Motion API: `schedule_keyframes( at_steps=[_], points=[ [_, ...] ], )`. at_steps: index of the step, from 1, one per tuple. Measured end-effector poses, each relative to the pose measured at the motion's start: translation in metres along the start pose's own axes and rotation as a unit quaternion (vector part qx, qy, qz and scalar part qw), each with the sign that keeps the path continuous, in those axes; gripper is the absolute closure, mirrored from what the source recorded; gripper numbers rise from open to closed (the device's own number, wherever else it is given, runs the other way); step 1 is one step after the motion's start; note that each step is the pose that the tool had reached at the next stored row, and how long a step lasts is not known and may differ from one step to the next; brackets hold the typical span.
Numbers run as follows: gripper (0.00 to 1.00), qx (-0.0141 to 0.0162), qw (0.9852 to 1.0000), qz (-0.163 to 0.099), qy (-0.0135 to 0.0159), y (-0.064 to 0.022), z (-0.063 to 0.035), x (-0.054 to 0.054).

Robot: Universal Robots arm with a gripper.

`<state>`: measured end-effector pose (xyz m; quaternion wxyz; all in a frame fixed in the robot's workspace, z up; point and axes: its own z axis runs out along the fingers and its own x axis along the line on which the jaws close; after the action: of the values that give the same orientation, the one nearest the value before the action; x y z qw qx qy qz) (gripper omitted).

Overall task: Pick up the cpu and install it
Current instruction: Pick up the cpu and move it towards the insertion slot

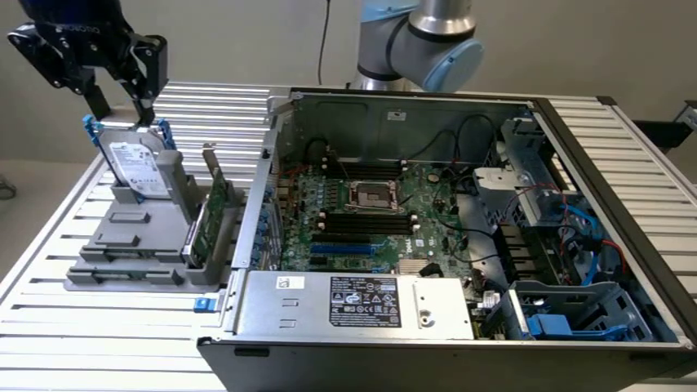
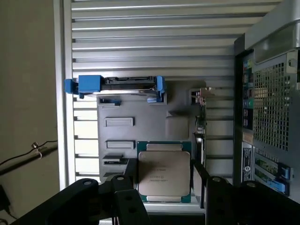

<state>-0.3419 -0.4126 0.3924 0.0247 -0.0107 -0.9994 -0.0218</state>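
The cpu is a flat square chip with a silvery-beige top and a green rim. It sits between the black fingers of my gripper, which is shut on its two sides, and hangs well above the grey holder stand. In the exterior view my gripper is high at the far left, above the hard drive. The motherboard's cpu socket lies in the middle of the open computer case.
The grey stand holds the upright hard drive with blue handles and an upright green card. The case wall rises close beside the stand. Cables and a drive cage crowd the case on the exterior view's right.
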Motion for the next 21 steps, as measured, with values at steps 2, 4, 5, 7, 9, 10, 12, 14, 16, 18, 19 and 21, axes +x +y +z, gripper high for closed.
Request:
schedule_keyframes(
  at_steps=[2, 4, 5, 7, 9, 10, 12, 14, 16, 18, 19, 21],
  points=[
    [0.45, 0.0001, 1.0000, 0.000, 0.0022, 0.0006, -0.0072, -0.007],
    [0.45, 0.0004, 1.0000, 0.000, 0.0048, 0.0012, -0.0143, -0.015],
    [0.45, 0.0006, 1.0000, 0.000, 0.0062, 0.0015, -0.0178, -0.018],
    [0.45, 0.0009, 1.0000, 0.000, 0.0090, 0.0019, -0.0229, -0.026],
    [0.45, 0.0011, 0.9999, 0.001, 0.0104, 0.0025, -0.0244, -0.034],
    [0.45, 0.0011, 0.9999, 0.001, 0.0104, 0.0030, -0.0246, -0.038],
    [0.45, 0.0011, 0.9999, 0.001, 0.0104, 0.0043, -0.0249, -0.045],
    [0.45, 0.0011, 0.9999, 0.001, 0.0104, 0.0062, -0.0252, -0.053],
    [0.45, 0.0011, 0.9999, 0.001, 0.0104, 0.0079, -0.0255, -0.060],
    [0.45, 0.0014, 0.9999, 0.001, 0.0105, 0.0102, -0.0258, -0.067],
    [0.45, 0.0015, 0.9999, 0.001, 0.0104, 0.0115, -0.0259, -0.070],
    [0.45, 0.0019, 0.9999, 0.001, 0.0104, 0.0140, -0.0261, -0.077]
  ],
)
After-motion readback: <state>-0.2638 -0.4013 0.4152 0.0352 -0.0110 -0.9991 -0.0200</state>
